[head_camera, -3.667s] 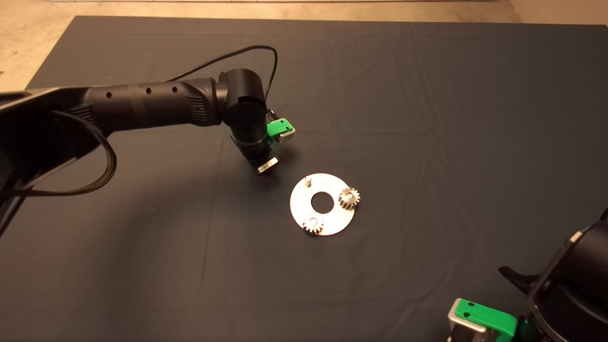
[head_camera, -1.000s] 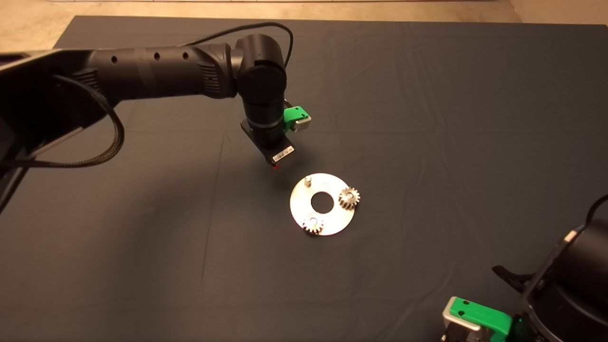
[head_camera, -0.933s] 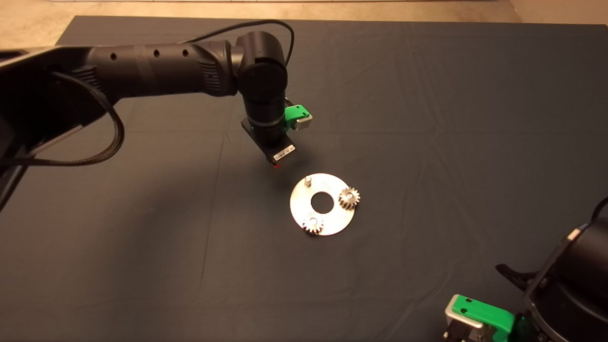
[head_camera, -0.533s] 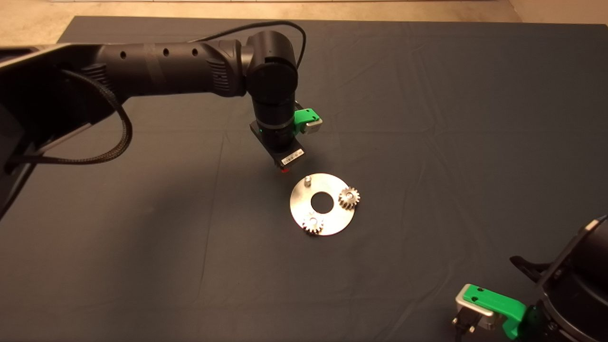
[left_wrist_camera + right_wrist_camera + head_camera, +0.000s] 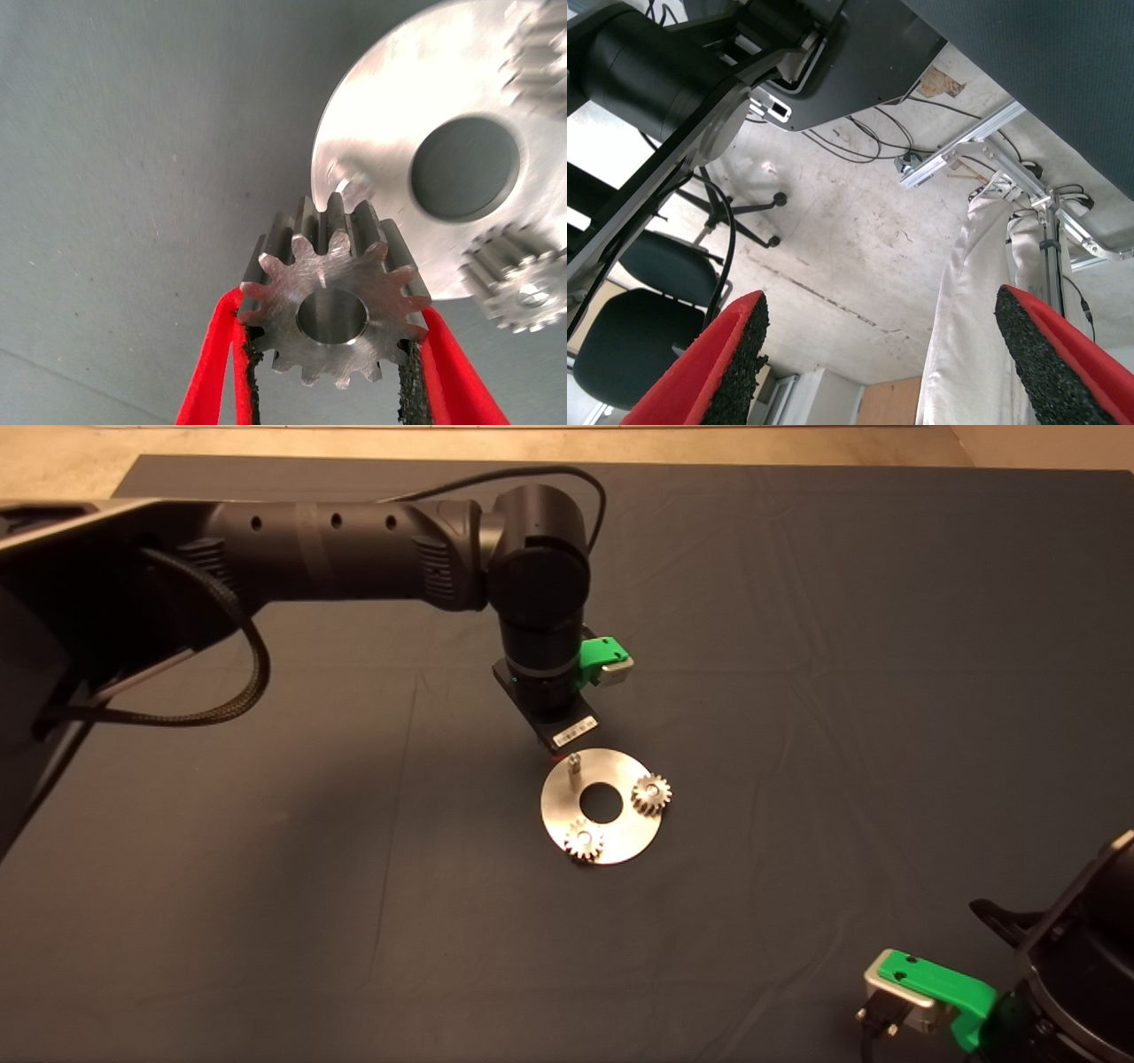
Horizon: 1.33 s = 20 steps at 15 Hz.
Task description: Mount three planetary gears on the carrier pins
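I have brought the left arm across the mat [image 5: 797,602] toward its middle, so the left gripper [image 5: 330,372] now hangs at the disc [image 5: 638,834] edge. It pinches the third gear [image 5: 332,297] just beside the bare pin [image 5: 574,762] (the other two gears [image 5: 651,794] already sit on theirs). The right gripper [image 5: 881,354], jaws spread, waits off the near right corner.

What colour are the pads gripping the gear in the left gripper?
Black, on red fingers, clamped on the silvery gear. Clearest in the left wrist view.
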Each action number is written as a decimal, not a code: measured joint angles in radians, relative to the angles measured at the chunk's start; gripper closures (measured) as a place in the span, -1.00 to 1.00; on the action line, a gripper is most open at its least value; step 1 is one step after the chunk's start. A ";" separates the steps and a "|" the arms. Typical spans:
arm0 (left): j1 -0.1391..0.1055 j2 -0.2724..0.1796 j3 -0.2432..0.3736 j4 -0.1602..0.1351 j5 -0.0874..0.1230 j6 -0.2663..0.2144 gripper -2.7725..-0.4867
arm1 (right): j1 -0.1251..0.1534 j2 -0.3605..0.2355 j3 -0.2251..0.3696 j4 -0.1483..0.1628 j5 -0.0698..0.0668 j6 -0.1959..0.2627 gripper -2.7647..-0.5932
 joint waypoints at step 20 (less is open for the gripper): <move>-0.007 0.029 0.057 -0.002 0.001 -0.106 0.84 | 0.008 -0.002 0.000 0.000 0.000 0.000 -0.19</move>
